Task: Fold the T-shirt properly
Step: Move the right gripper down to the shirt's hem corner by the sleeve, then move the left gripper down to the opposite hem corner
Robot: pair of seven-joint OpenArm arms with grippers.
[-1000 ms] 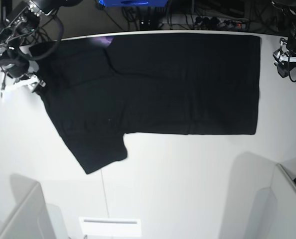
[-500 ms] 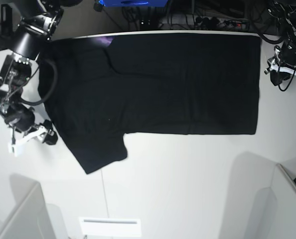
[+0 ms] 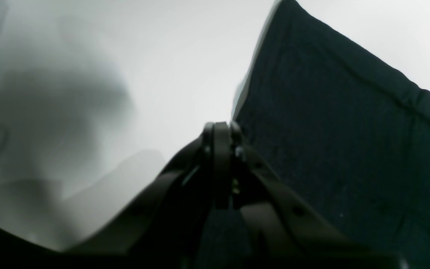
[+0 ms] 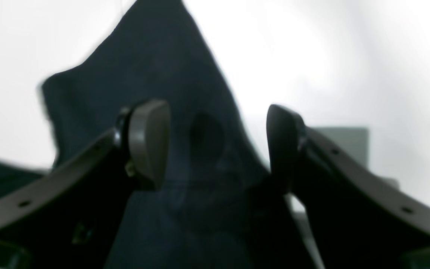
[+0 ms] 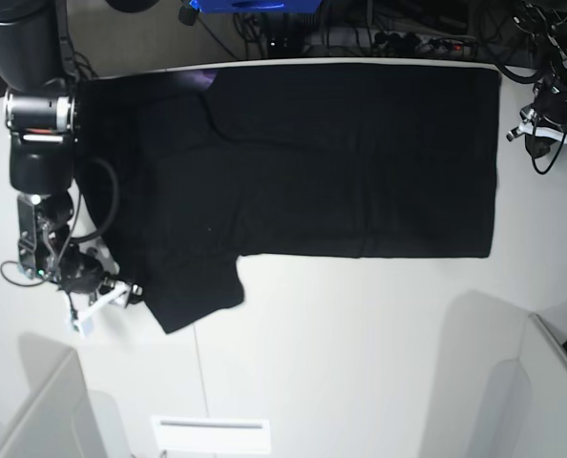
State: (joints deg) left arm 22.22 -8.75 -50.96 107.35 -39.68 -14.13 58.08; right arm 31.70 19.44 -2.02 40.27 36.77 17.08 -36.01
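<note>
Base view shows the white table (image 5: 360, 363) bare along its near side, and past that the T-shirt (image 5: 341, 162) lying flat, plain black side up. Its long axis runs left to right, the straight hem at the right end. One sleeve (image 5: 193, 296) juts toward the near edge at the left, and a sliver of purple shows at the far edge.

Down at that sleeve sits the right gripper (image 5: 107, 296), its arm reaching along the shirt's left edge from the far-left corner. The right wrist view has its jaws spread wide, a point of black cloth (image 4: 185, 123) between them, gripped by neither. A second ago this arm was up near the far-left corner; it has since come down to the sleeve.

Farthest off, the left gripper (image 5: 541, 129) hangs beside the shirt's far-right corner, about where it was; in the left wrist view its fingertips (image 3: 218, 142) are pressed together on nothing, just beside the shirt's edge.
</note>
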